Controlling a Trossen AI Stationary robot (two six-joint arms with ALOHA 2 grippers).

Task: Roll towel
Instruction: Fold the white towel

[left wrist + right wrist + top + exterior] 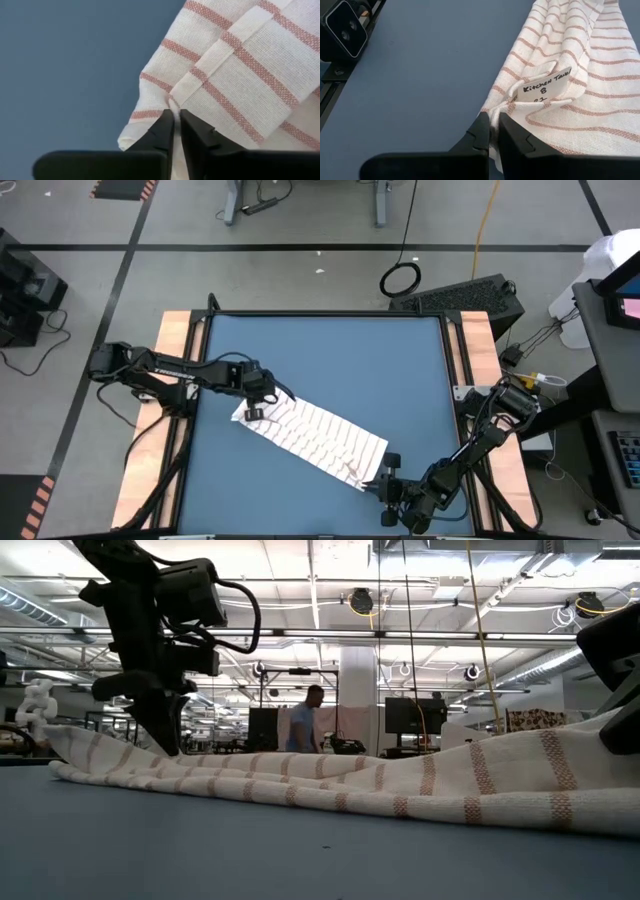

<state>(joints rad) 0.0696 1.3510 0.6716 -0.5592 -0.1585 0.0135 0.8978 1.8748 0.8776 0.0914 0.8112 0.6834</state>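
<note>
blue tabletop [330, 360], high view: the towel [315, 435] lay folded in a long band slanting from left of centre toward the near right corner. left gripper [254, 412] sat at its left end, right gripper [384, 478] at its right end. wooden side rails [176, 340] flanked the top; a dark keyboard [470, 295] lay on a desk at the right edge, and a coiled cable [400, 279] on the grey floor beyond.

low view: cloth ran across the whole width in soft ridges, reddish stripes showing. left arm came down onto it at the left. behind, a workshop with ceiling lights, monitors and a person [303, 720] standing far off.

left wrist view: fingers [162, 132] drawn almost together, a pinch of towel corner caught between them over bare blue surface.

right wrist view: fingers [482, 132] likewise nearly closed on the towel's edge, just beside a paper tag [545, 87] reading "kitchen towel 8". a black camera [345, 27] sat at the table edge.
</note>
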